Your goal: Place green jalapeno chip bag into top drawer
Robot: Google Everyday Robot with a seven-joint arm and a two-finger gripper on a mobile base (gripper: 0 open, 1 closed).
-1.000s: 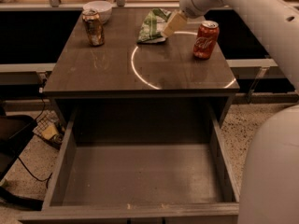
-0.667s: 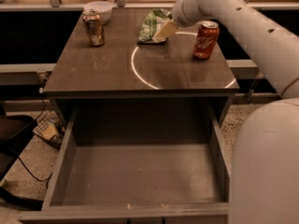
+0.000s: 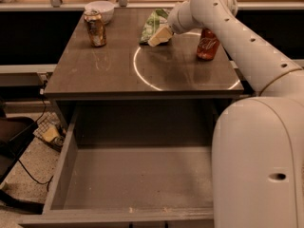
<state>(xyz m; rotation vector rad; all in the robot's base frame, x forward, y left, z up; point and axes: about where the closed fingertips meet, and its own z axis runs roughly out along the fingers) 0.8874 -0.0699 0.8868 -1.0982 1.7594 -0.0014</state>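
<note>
The green jalapeno chip bag (image 3: 153, 23) lies on the far middle of the dark tabletop (image 3: 118, 75), green and white and wrinkled. My gripper (image 3: 159, 36) is at the bag's near right edge, touching or just over it, with the white arm reaching in from the right. The top drawer (image 3: 142, 177) is pulled wide open below the table's front edge, and its flat grey bottom holds nothing.
A red soda can (image 3: 208, 43) stands right of the gripper, close under the arm. A brown can (image 3: 96, 28) and a white bowl (image 3: 100, 9) stand at the far left. Cables and clutter (image 3: 49, 133) lie on the floor at left.
My gripper has moved left and towards the table's front, from the bag's far right side down to its near right edge. The bag and the cans have not moved.
</note>
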